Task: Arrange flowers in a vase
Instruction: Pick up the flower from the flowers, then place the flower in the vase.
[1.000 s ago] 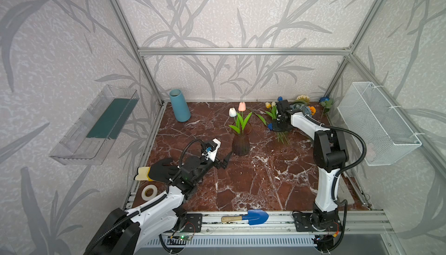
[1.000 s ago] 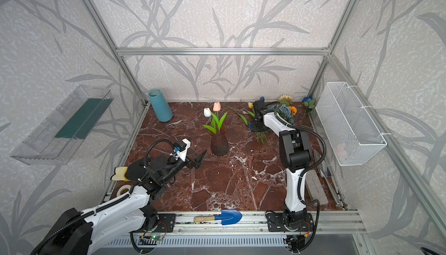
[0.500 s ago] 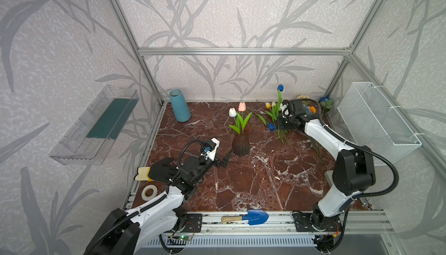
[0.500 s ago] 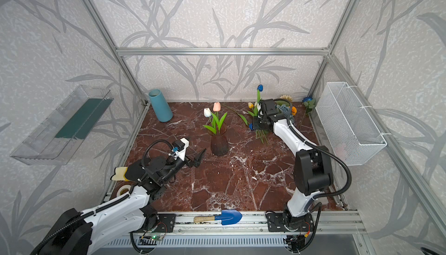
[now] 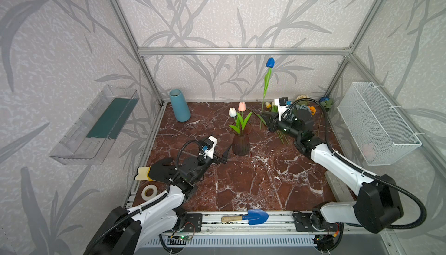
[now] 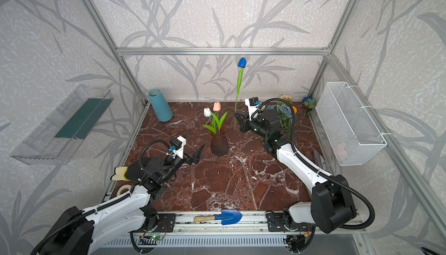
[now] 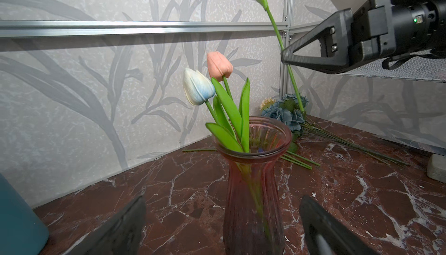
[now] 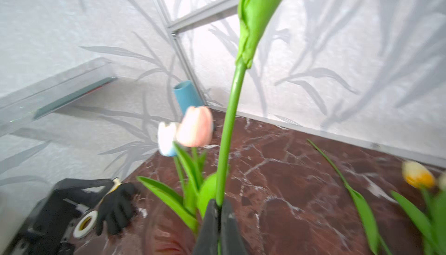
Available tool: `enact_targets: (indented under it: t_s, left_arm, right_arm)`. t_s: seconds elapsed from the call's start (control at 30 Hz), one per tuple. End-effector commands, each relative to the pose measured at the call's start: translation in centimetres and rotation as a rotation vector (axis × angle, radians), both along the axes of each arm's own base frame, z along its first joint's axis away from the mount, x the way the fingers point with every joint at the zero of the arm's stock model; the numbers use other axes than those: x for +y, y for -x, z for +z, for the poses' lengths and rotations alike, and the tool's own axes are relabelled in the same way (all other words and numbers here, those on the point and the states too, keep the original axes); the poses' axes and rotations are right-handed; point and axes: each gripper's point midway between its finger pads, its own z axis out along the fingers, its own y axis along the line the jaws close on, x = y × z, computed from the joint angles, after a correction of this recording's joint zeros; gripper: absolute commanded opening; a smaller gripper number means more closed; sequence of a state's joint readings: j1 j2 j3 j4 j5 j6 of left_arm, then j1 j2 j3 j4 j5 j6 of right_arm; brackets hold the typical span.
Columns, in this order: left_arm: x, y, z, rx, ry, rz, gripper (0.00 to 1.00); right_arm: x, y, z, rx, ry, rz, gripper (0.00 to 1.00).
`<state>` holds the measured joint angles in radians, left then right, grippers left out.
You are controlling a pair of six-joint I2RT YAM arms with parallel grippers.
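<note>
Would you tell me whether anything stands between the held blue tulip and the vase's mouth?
Nothing visible does. The blue tulip hangs nearly upright in the right claw beside the vase, open air between. The pink tulip and white tulip inside lean to one side of the mouth.

Left fingers point(image 7: 120, 229) spread, right fingers point(image 8: 210, 224) pinched (aloft)

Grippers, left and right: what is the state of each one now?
Left gripper: open, holding nothing.
Right gripper: closed on the blue tulip's stem.
</note>
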<state>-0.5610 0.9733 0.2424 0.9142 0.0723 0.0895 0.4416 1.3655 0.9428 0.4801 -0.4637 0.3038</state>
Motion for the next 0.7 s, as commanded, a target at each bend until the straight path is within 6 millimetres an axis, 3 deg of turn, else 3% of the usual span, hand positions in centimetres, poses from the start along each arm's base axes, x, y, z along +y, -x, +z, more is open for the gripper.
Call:
enact_targets:
  t_s: [0.0,0.17,0.3,0.43,0.67]
  left_arm:
    - [0.2,-0.2,1.7,-0.046,0.031,0.015,0.99]
    - [0.2,-0.2,1.8,-0.049,0.028,0.017,0.99]
    - [0.4,-0.2,1.6,-0.047,0.022,0.022,0.99]
    - [0.4,-0.1,1.3,-0.046,0.018,0.021,0.99]
    - [0.3,-0.2,0.7,-0.033,0.011,0.018,0.99]
  right_arm:
    - [2.6,2.3,6.3,-0.243,-0.148,0.120,0.00]
    - [5.3,2.5,6.4,-0.295,-0.184,0.167,0.00]
    - [6.7,2.1,4.2,-0.284,-0.145,0.166,0.00]
    - [6.9,1.7,1.4,-0.282,-0.078,0.117,0.00]
    - [7.5,2.0,-1.7,-0.323,0.080,0.064,0.00]
